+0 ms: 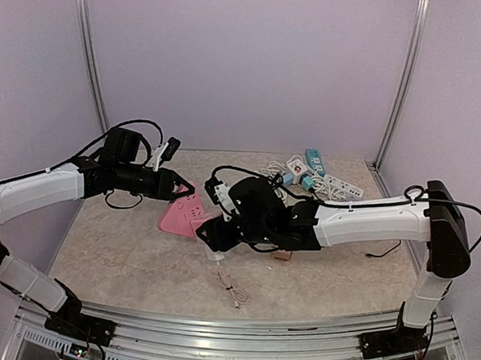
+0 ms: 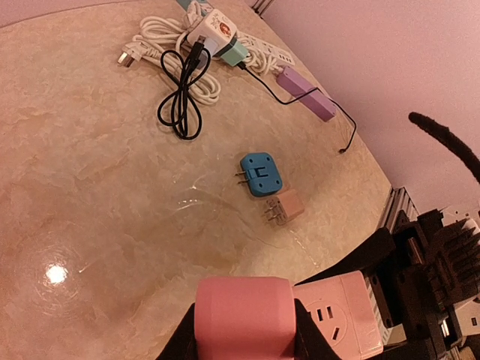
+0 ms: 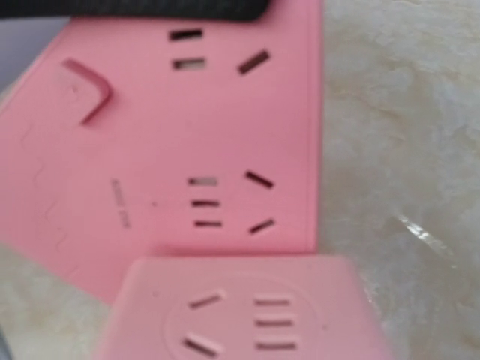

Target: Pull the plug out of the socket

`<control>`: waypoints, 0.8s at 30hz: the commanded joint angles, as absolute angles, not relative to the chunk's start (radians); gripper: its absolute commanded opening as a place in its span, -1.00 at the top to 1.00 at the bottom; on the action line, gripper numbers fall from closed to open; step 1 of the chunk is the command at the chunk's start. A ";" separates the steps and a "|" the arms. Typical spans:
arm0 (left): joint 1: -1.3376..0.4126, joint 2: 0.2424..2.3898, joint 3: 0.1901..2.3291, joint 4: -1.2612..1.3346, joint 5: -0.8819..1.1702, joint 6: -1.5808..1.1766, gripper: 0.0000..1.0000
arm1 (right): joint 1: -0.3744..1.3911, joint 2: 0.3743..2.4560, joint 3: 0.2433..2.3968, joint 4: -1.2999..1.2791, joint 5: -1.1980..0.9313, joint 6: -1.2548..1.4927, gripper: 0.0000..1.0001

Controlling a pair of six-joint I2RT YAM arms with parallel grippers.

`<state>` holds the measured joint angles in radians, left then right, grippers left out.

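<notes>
Your left gripper (image 1: 178, 190) was nearly closed, pinching the left end of the pink socket (image 1: 178, 218), which was held up in the air left of center. The pink plug (image 2: 341, 311) sat plugged in at its right end. Your right gripper (image 1: 212, 232) was about half open, clamped around it.

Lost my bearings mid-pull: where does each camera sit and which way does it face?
Top external: above, behind the bases, looking down; left gripper and right gripper meet at the pink plastic socket board.
Left wrist: past its black fingers, clamped on the board, towards a blue square adapter.
Right wrist: close over the board's face; own fingers unseen.
Shared: all three show the board.
</notes>
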<state>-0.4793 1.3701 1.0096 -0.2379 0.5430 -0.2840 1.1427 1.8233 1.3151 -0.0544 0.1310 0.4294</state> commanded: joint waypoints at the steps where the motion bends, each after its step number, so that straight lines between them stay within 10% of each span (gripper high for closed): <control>1: -0.481 1.363 1.025 -0.228 0.595 -0.217 1.00 | 1.082 1.759 1.254 -0.003 0.030 0.486 1.00; 24: -0.500 1.405 1.048 -0.282 0.493 -0.215 1.00 | 1.195 1.843 1.437 -0.273 0.427 0.363 1.00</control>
